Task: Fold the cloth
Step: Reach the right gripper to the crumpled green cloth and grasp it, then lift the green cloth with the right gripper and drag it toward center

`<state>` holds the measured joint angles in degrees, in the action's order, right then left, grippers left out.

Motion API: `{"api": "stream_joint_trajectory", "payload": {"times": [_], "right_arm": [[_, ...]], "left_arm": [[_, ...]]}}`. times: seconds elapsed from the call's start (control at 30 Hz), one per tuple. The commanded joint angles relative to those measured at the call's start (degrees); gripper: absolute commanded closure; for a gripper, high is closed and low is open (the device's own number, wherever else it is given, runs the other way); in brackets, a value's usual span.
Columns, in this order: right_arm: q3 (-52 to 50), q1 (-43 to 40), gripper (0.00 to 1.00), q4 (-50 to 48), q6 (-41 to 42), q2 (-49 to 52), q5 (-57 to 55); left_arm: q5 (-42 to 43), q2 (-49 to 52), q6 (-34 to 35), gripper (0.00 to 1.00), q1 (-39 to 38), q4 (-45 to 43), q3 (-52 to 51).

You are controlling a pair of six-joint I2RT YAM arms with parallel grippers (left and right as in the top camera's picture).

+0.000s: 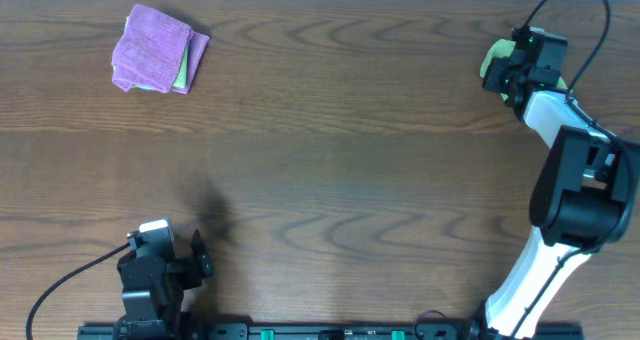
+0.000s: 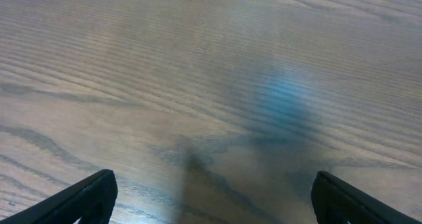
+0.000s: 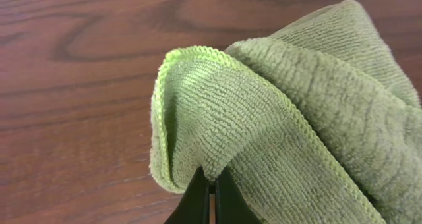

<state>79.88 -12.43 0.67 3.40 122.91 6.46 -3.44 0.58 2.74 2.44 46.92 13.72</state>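
Right gripper (image 3: 211, 188), reaching far right, pinches the cloth's (image 3: 264, 118) hemmed edge; left gripper (image 2: 214, 191), tucked near front, gapes above the table (image 1: 350, 160).

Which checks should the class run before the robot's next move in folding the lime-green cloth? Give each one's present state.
1. Right gripper shut on the cloth: ok.
2. Cloth spread flat, ready to fold: not ok, it is bunched at the gripper.
3. Left gripper open and holding nothing: ok.
4. Purple folded cloth well apart from the cloth: ok.
5. Where the cloth's white tag sits: cannot tell.
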Motion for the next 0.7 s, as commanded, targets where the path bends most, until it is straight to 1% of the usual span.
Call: {"api": "stream_joint_trajectory", "payload": {"times": [0.0, 0.2, 0.33, 0.4, 0.6, 0.67], "right_arm": [[1.2, 1.8, 0.99, 1.0, -0.5, -5.0, 5.4], [1.2, 8.2, 0.99, 8.4, -1.4, -16.6, 7.2], [1.2, 16.1, 0.99, 14.3, -2.2, -24.1, 8.0], [1.2, 21.5, 0.99, 17.2, -2.2, -27.1, 10.6], [1.2, 33.6, 0.99, 25.7, -2.3, -30.8, 11.5], [1.2, 34.7, 0.99, 27.9, -3.2, -30.8, 11.1]], "left_arm": [[-1.0, -0.4, -0.6, 0.05, -0.3, 2.6, -2.0], [-1.0, -0.4, -0.6, 0.05, -0.3, 2.6, -2.0], [-1.0, -0.4, -0.6, 0.05, -0.3, 2.6, -2.0], [-1.0, -0.4, -0.6, 0.05, -0.3, 2.6, -2.0], [-1.0, -0.4, -0.6, 0.05, -0.3, 2.6, -2.0], [-1.0, -0.4, -0.6, 0.05, -0.3, 2.6, -2.0]]}}
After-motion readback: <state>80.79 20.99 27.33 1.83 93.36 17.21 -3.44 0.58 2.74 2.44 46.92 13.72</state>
